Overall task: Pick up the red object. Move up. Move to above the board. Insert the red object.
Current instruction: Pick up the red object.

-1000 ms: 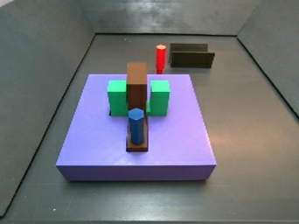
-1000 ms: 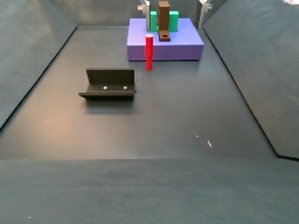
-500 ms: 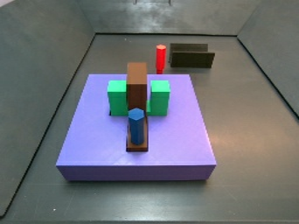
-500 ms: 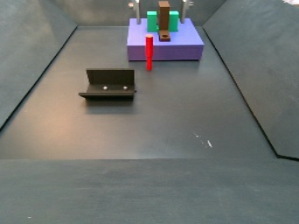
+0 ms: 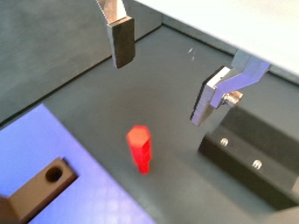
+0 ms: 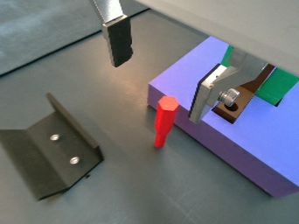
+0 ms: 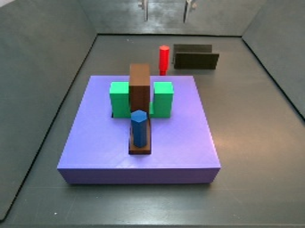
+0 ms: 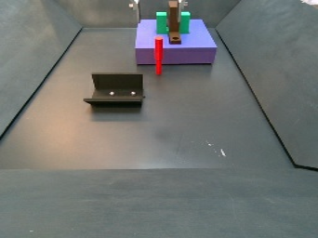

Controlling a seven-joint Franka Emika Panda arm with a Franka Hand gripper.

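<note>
I'm looking at a dark grey floor point(image 8: 174, 121) walled in by grey panels on every side. The gripper point(image 6: 162, 68) is hanging high over it, jaws spread wide and holding nothing. Its fingers point(image 5: 121, 42) are showing as flat silver plates with dark pads in both wrist views.

Below the gap between them, the red object point(image 6: 166, 123) is standing upright on the floor, untouched, just beside the edge of the purple board point(image 7: 107, 150). The fixture point(image 8: 117, 89) is sitting on the floor off to one side of the claw, apart from the peg.

On the board I'm seeing a brown upright block point(image 7: 141, 85) flanked by green blocks point(image 7: 120, 100), and a blue peg point(image 7: 139, 128).

In a side view only the finger tips point(image 7: 145, 9) are poking in at the frame edge; the arm above is cut off.
</note>
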